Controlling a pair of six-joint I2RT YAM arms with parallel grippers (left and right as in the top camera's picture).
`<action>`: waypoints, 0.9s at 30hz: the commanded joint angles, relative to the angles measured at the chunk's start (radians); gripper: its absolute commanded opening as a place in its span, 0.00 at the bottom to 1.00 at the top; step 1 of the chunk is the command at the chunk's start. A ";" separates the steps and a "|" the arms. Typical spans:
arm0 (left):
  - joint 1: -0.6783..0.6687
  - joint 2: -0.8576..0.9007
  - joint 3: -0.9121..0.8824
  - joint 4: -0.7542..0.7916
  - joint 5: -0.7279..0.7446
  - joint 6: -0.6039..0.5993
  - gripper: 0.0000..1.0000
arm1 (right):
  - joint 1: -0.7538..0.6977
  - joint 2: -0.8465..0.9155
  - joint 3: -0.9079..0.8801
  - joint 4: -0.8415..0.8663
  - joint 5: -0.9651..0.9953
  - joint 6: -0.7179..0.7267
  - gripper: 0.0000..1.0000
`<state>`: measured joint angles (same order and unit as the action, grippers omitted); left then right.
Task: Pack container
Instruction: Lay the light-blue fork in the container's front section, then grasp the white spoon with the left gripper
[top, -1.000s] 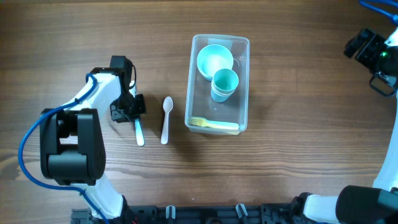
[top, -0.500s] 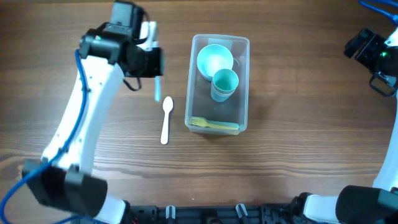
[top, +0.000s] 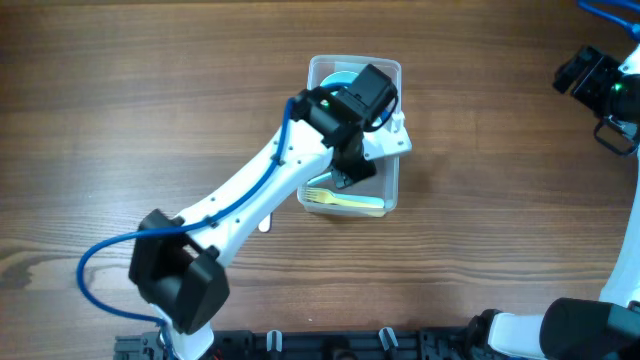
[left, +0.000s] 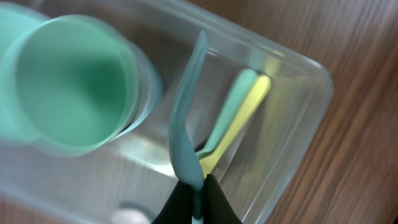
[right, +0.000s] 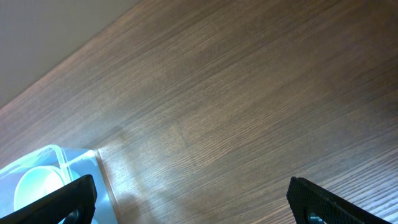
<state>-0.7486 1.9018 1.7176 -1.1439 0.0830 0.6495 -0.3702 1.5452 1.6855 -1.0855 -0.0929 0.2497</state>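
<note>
The clear container (top: 392, 192) stands at the table's middle; its rim also shows in the left wrist view (left: 311, 81). Inside are a green cup (left: 68, 81), a bowl (right: 37, 183), a yellow fork (top: 345, 201) and a pale green utensil (left: 233, 106) beside the fork. My left gripper (left: 198, 194) is shut on a light-blue utensil (left: 186, 106) and holds it over the container's front half, tip pointing inward. In the overhead view the left gripper (top: 365, 150) covers the cup. My right gripper (right: 199, 199) is open and empty, far right (top: 600, 85).
The left arm (top: 250, 190) stretches diagonally from the front left across the table and hides most of the spot left of the container. The container's corner (right: 56, 155) shows at the right wrist view's lower left. Bare wood surrounds the container, except for a white spoon just left of it.
My left gripper picked the light-blue utensil off the table left of the container, lifted it and carried it right, over the container. The right arm has not moved.
</note>
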 joint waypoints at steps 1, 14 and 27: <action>-0.024 0.082 0.001 -0.021 0.085 0.240 0.17 | 0.000 0.009 0.001 0.000 -0.004 0.015 1.00; 0.005 -0.185 0.042 -0.065 -0.062 -0.053 0.31 | 0.000 0.009 0.001 0.000 -0.004 0.015 1.00; 0.533 -0.166 -0.300 0.052 0.026 -0.693 1.00 | 0.000 0.009 0.001 0.000 -0.004 0.015 1.00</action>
<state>-0.2180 1.6810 1.5387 -1.1786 -0.0025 0.0280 -0.3702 1.5452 1.6855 -1.0851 -0.0929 0.2497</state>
